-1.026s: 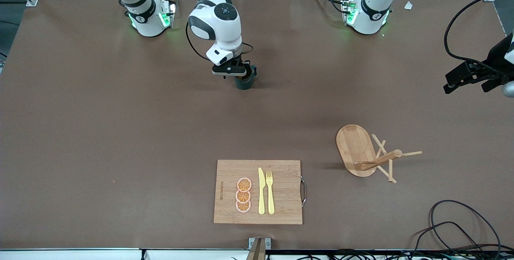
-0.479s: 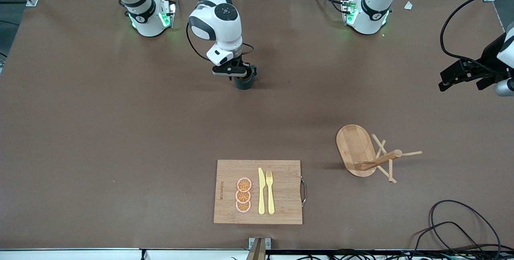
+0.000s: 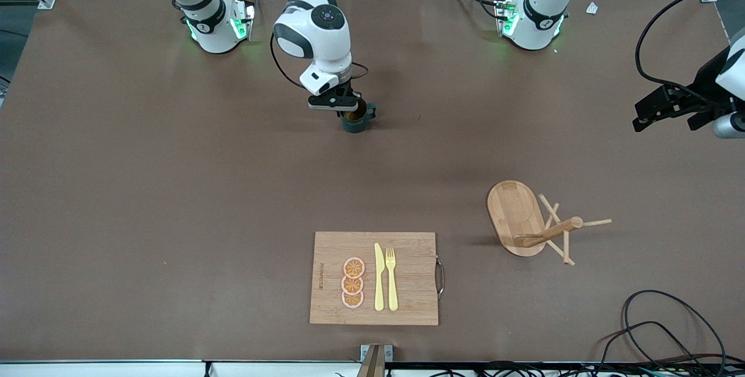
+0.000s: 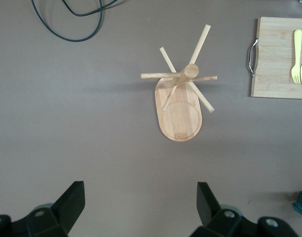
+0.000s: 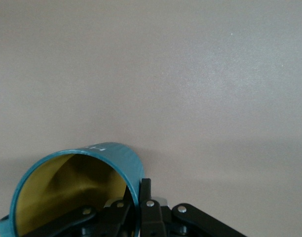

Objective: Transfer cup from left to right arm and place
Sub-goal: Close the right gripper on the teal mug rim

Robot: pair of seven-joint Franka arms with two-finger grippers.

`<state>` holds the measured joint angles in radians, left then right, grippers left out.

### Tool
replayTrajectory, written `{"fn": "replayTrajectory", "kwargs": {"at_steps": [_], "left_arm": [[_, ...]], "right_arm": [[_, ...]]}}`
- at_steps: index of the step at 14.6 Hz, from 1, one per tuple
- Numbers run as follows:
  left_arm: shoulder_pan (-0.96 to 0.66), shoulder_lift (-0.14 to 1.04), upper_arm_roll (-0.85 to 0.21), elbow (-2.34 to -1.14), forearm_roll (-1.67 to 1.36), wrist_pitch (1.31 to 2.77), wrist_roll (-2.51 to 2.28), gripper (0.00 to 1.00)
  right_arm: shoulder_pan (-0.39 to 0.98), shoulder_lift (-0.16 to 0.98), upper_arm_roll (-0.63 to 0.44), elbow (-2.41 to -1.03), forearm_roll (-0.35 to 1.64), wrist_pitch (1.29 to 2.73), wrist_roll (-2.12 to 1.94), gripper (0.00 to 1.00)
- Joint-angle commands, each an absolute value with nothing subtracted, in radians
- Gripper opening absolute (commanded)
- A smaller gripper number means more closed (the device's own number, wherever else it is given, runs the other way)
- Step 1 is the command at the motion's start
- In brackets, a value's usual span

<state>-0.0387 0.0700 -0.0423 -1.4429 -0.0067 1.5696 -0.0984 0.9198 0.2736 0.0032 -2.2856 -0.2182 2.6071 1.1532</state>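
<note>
Near the right arm's base, well up the bench [image 3: 116, 162] from the front camera, we have our right pincer [image 3: 349, 110] clamped on the rim of the teal cup [image 3: 355, 120], one finger inside against the mustard-yellow lining and one outside on the wall, as the right wrist view shows [image 5: 74, 190]. The cup appears to sit on the bench or just above it; we cannot tell which. Our left pincer [image 4: 141, 205] hangs wide open and empty, high over the left arm's end of the bench, looking down on the wooden peg rack [image 4: 180, 98]; that arm waits.

We judge the grasp just made and the carrying still to come. Next we need to carry the cup to its spot, keeping it level so the rim grip does not slip, then set it down upright and release. The bamboo cutting board [image 3: 407, 275], with its orange slices [image 3: 353, 283], yellow knife [image 3: 379, 277] and fork [image 3: 391, 278], lies much nearer the front camera.
</note>
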Motion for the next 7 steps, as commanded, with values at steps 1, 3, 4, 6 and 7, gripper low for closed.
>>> {"fn": "replayTrajectory", "kwargs": {"at_steps": [1, 3, 4, 6, 7], "left_arm": [[-0.034, 0.064, -0.046, -1.434, -0.008, 1.554, -0.097, 1.00], [-0.035, 0.064, -0.046, -1.434, -0.008, 1.554, -0.098, 1.00], [-0.037, 0.064, -0.046, -1.434, -0.008, 1.554, -0.098, 1.00], [-0.037, 0.064, -0.046, -1.433, -0.008, 1.554, -0.097, 1.00], [-0.038, 0.064, -0.048, -1.433, -0.008, 1.554, -0.097, 1.00]], "right_arm": [[0.916, 0.273, 0.003, -2.278, -0.235, 2.599, 1.174, 0.00], [0.910, 0.243, 0.002, -2.276, -0.229, 2.559, 1.192, 0.00], [0.888, 0.191, 0.000, -2.273, -0.229, 2.490, 1.198, 0.00], [0.830, 0.123, 0.002, -2.254, -0.226, 2.383, 1.171, 0.00], [0.818, 0.106, 0.000, -2.237, -0.215, 2.338, 1.128, 0.00]]}}
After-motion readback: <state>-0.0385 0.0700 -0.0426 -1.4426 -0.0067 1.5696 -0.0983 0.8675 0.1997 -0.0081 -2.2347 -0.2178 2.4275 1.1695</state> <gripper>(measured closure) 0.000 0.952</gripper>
